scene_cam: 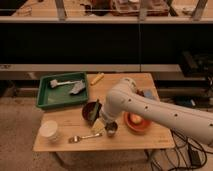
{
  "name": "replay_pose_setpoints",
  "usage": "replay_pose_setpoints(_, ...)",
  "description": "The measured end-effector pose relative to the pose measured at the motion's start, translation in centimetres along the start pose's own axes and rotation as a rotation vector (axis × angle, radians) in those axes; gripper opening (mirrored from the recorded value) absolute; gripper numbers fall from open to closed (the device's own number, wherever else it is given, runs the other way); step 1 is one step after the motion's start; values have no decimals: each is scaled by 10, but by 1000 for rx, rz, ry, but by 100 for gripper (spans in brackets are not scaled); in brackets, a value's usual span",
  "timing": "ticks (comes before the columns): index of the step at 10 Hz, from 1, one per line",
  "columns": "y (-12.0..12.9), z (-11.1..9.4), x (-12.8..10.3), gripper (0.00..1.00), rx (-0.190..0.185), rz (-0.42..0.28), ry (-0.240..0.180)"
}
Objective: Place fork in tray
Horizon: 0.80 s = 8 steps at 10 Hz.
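Held the gripper (99, 125) open and empty well above the fork (84, 137) on the table (150, 142), near the dark bowl (90, 111), well apart from the tray (55, 99).

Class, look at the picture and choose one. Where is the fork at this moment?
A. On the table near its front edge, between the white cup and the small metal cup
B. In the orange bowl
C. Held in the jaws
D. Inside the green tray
A: the fork lies flat on the table near the front edge, outside the tray. The gripper is well above the fork's right end, near the dark bowl.
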Motion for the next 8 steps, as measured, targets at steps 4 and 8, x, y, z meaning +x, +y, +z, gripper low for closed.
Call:
replay_pose_setpoints(4, -32, 13, 23, 80, 78, -186, 14)
replay_pose_setpoints(8, -41, 26, 31, 80, 67, -267, 27)
